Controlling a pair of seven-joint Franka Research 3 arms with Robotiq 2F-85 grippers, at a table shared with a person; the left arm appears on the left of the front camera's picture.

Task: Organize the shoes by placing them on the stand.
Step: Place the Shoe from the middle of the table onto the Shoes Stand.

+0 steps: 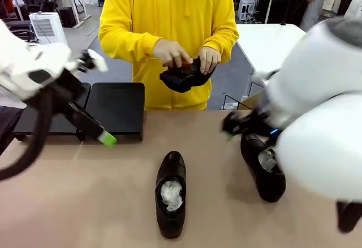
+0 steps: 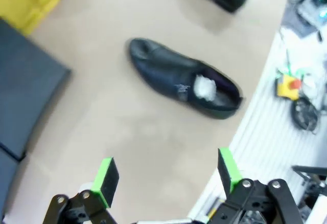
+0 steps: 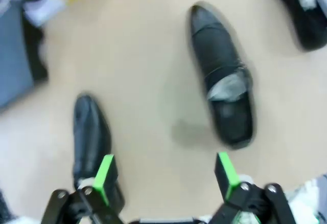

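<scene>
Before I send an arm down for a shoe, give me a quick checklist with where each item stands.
1. Left gripper open: ok.
2. Right gripper open: ok.
3. Middle shoe upright on the table: ok.
4. Room on the stand: ok, its visible top is bare.
5. Person's hands away from the table's shoes: ok, they hold another shoe at the far side.
6. Right gripper lined up over the right shoe: not yet, it is off to one side.
</scene>
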